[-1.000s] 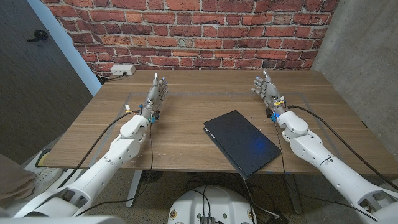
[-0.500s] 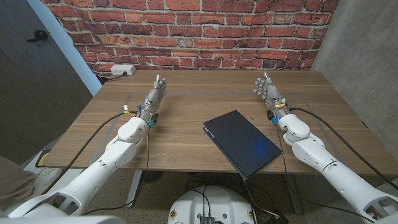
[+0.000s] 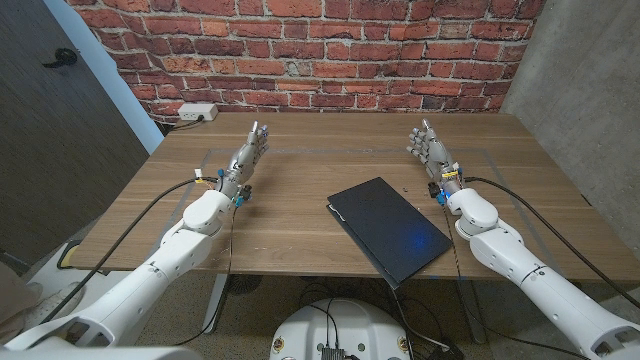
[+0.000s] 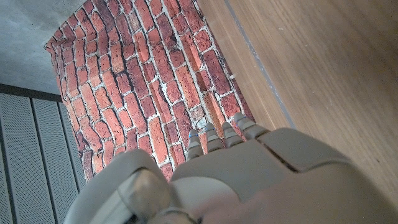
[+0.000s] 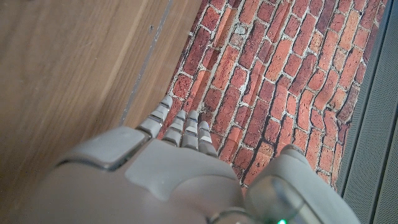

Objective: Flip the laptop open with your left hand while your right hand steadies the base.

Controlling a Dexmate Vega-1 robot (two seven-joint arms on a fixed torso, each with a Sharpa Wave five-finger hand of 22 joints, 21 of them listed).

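A wooden counter [image 3: 300, 215] with visible grain stands against a red brick wall [image 3: 300, 45]. A white power outlet strip [image 3: 198, 112] sits on the counter top, at its far left corner. A grey concrete wall [image 3: 585, 70] rises on the right side. On the left hangs a dark door [image 3: 50, 120] with a black handle [image 3: 62, 58], and a pale blue strip edges it.

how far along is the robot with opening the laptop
Nothing looks done: the laptop lies closed on the table. Neither robot hand touches it; the left hand and right hand are both empty, fingers extended, off to either side. Left to do: right hand steadies the base, left hand lifts the lid.
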